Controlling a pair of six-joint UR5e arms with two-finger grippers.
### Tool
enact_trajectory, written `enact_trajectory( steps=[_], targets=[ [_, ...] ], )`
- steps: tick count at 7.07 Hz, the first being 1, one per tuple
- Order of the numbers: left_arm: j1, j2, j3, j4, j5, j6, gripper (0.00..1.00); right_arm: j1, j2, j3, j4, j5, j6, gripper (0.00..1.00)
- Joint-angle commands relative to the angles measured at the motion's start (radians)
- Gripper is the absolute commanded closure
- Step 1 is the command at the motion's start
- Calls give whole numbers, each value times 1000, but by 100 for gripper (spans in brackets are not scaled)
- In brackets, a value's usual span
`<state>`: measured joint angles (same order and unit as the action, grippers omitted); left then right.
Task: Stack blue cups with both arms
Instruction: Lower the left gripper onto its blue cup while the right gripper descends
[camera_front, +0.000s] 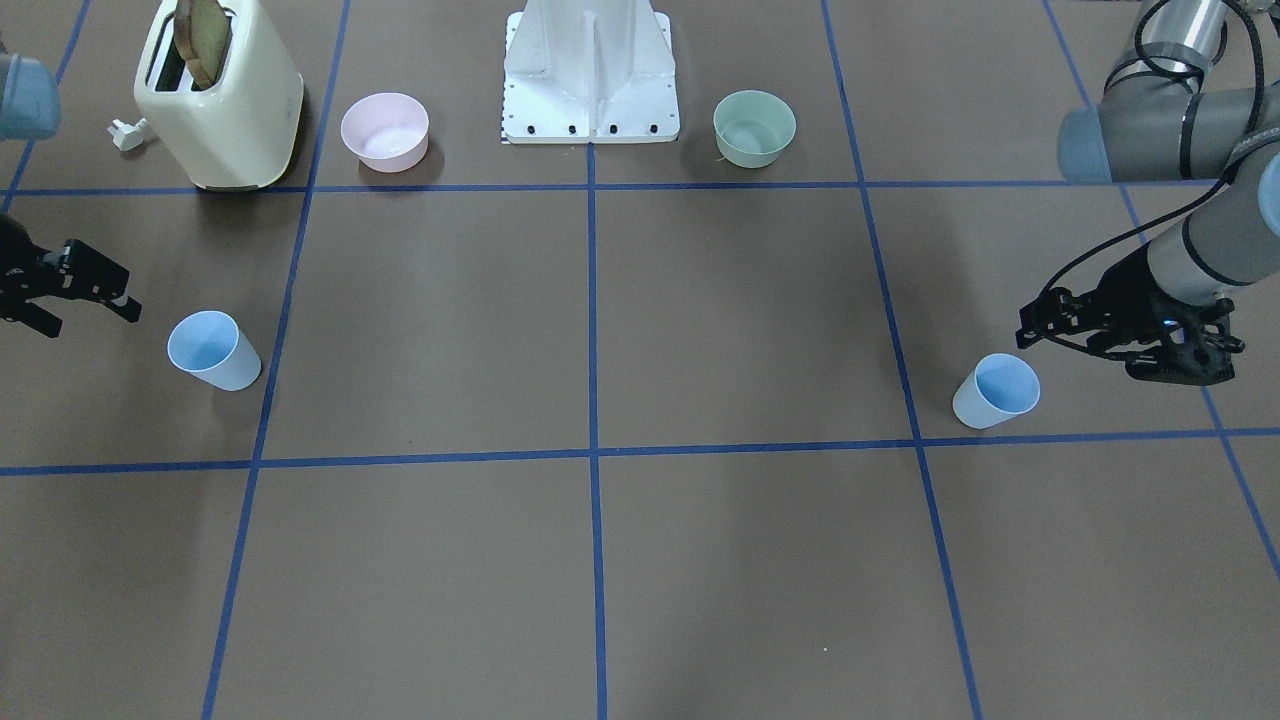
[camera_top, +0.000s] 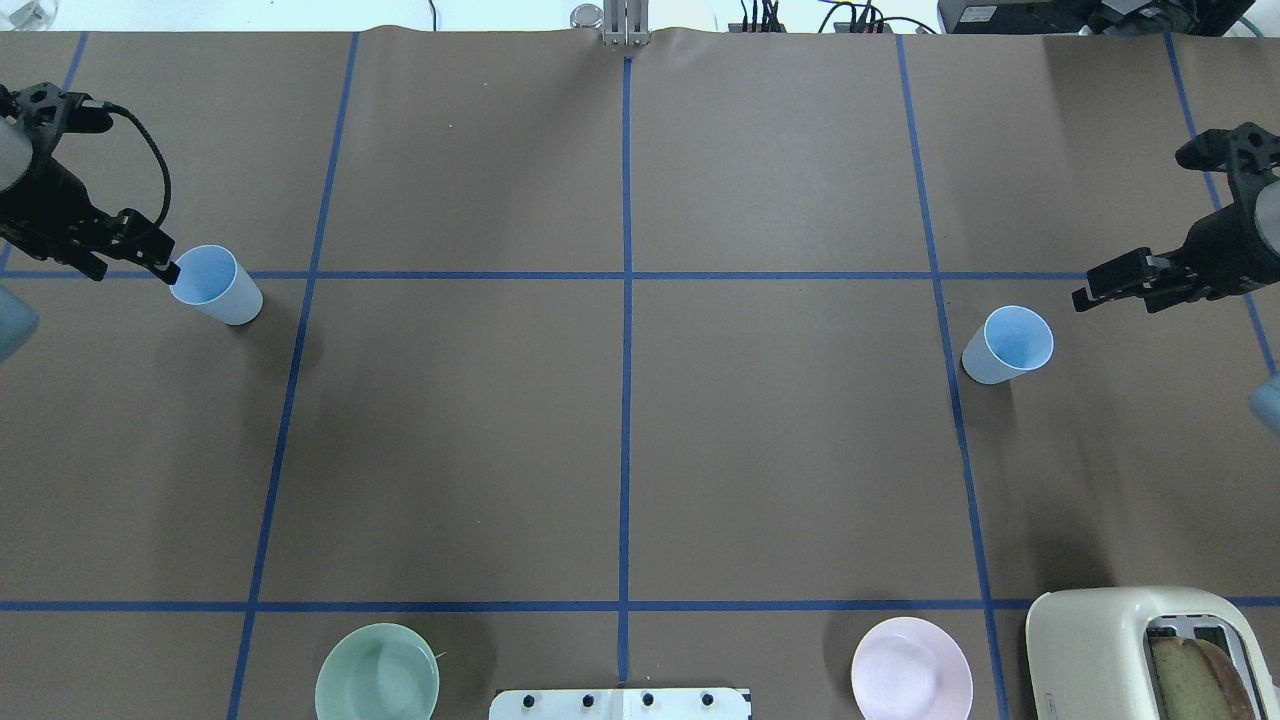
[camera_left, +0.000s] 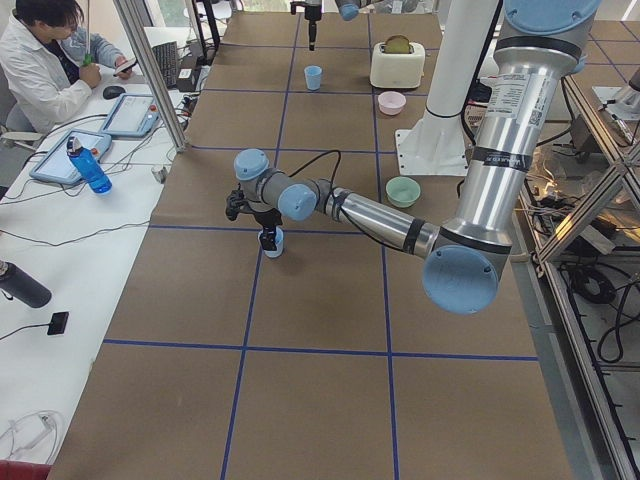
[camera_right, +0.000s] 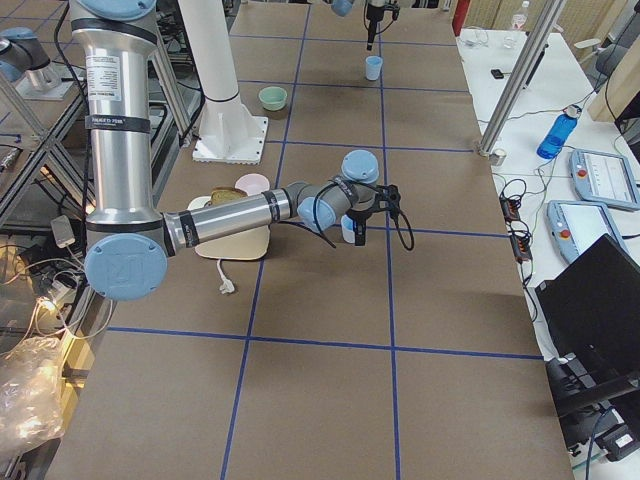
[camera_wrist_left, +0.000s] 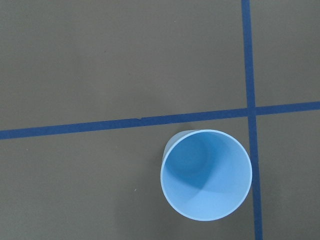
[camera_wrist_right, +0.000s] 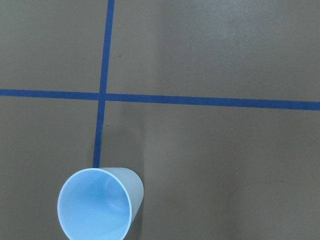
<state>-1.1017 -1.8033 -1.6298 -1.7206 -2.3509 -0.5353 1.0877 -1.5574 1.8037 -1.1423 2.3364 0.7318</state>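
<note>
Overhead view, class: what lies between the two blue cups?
Overhead view: only brown table and blue tape between the left blue cup and the right blue cup.

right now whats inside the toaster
A slice of bread stands in one slot of the toaster, top sticking out. Its lower part is hidden inside. The other slot looks empty, but its bottom is not visible.

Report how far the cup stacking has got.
Done: nothing; the left blue cup and the right blue cup stand upright, far apart. In hand: the left gripper and right gripper hang open by their cups, holding neither. To do: grasp both, bring them together, nest one inside the other.
</note>
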Motion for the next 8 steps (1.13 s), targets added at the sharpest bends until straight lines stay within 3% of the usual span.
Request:
enact_trajectory(
  steps=[1, 3, 7, 8],
  targets=[
    [2, -62, 117, -60, -1, -3, 14, -28, 40, -16, -2, -6, 4, 1],
    [5, -70, 133, -62, -1, -9, 31, -32, 53, -29, -2, -8, 4, 1],
    [56, -76, 166, -100, -1, -22, 36, -37, 56, -30, -2, -17, 4, 1],
    [56, -76, 197, -149, -2, -26, 44, -38, 56, -29, -2, -17, 4, 1]
  ],
)
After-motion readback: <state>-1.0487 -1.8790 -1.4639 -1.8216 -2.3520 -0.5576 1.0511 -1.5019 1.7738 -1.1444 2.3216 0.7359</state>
